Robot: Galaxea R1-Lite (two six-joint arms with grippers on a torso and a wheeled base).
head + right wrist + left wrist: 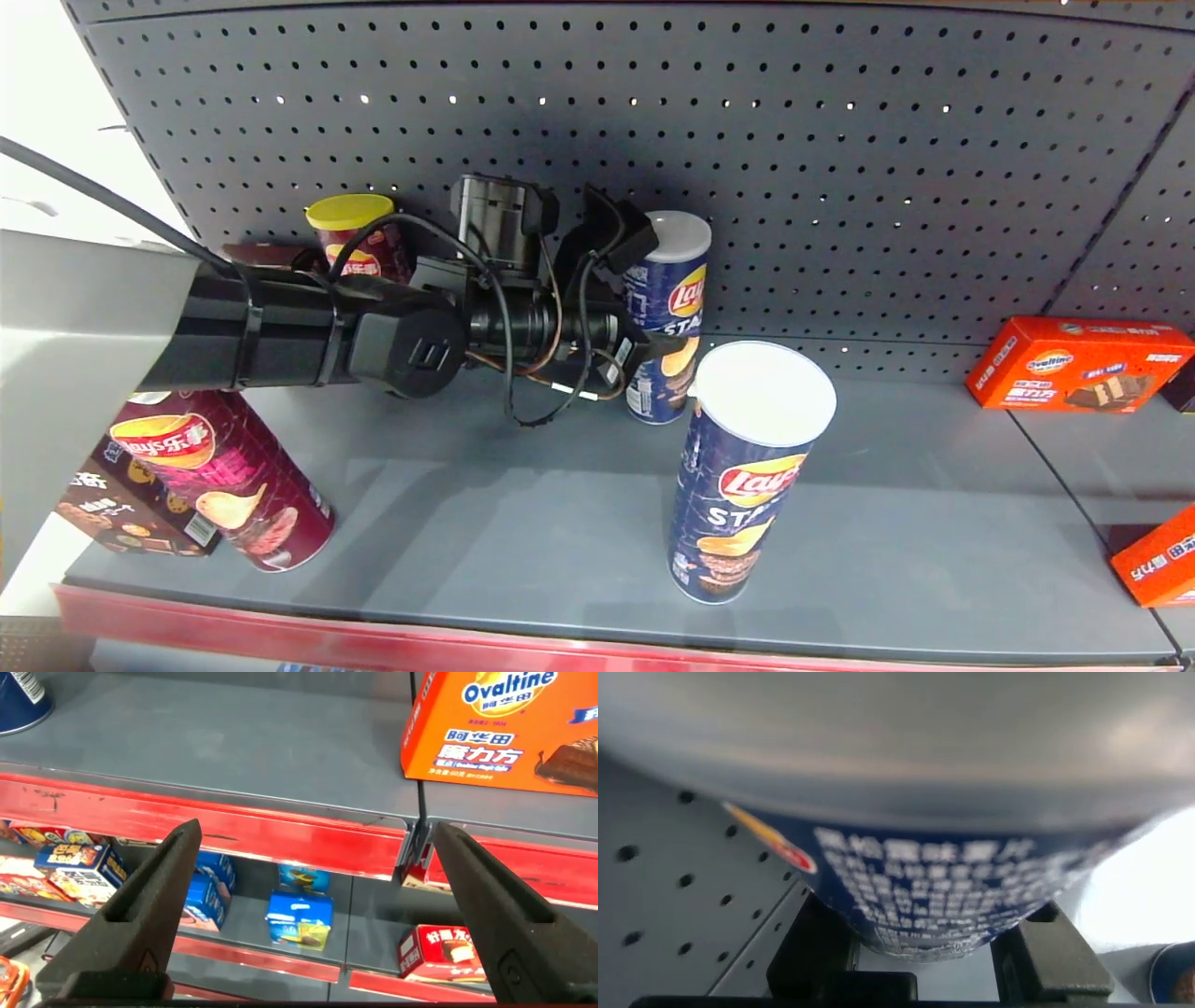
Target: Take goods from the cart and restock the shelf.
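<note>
A blue chip can (674, 280) with a white lid stands upright at the back of the grey shelf (934, 523), close to the pegboard. My left gripper (646, 297) reaches in from the left and is shut on this can, one finger on each side. In the left wrist view the can (924, 887) sits between the two dark fingers (1046, 957). A second blue can (742, 476) stands nearer the front edge. My right gripper (318, 905) hangs open in front of the shelf's red edge (234, 821), holding nothing.
A maroon can (229, 485) leans at the front left beside a brown box (121, 513). Another maroon can with a yellow lid (355, 233) stands at the back left. Orange boxes (1074, 364) lie at the right. Blue and red boxes (299, 919) stand on the lower shelf.
</note>
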